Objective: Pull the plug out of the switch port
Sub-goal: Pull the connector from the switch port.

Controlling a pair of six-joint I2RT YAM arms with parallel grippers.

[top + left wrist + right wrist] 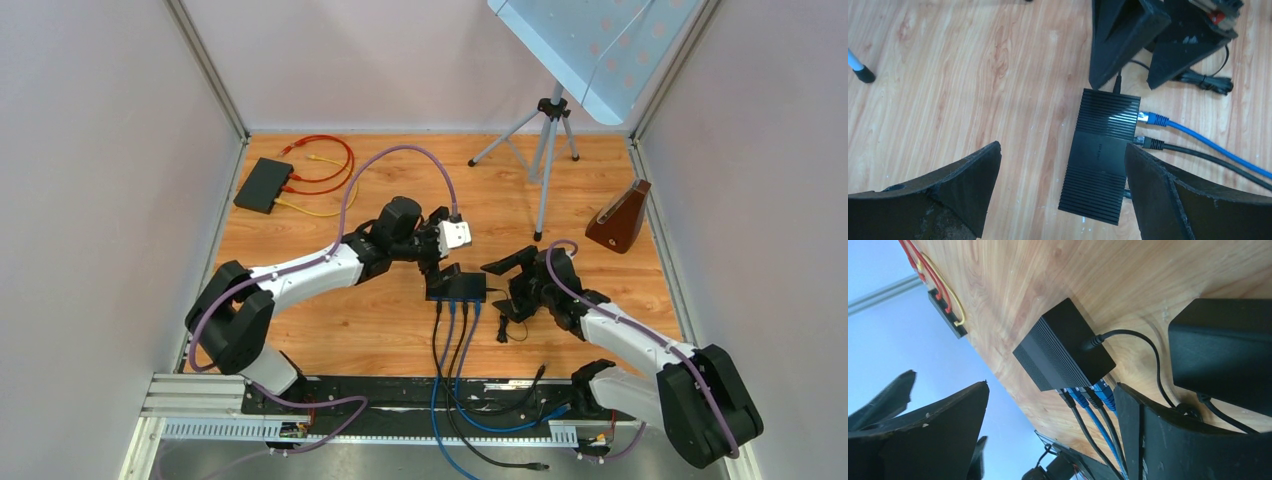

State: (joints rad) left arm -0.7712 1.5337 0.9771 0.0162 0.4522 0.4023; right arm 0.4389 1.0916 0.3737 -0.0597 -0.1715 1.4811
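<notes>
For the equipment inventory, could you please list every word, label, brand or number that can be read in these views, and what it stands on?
No text can be read.
black ribbed network switch: there is a faint logo on its smooth middle band, too dim and blurred to read.
flat black box with red and yellow cables: it is too small in the picture to show any print.

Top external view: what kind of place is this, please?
Probably a lab robot test cell: a wooden table enclosed by pale walls, a music stand, and a network switch with cables.
</notes>
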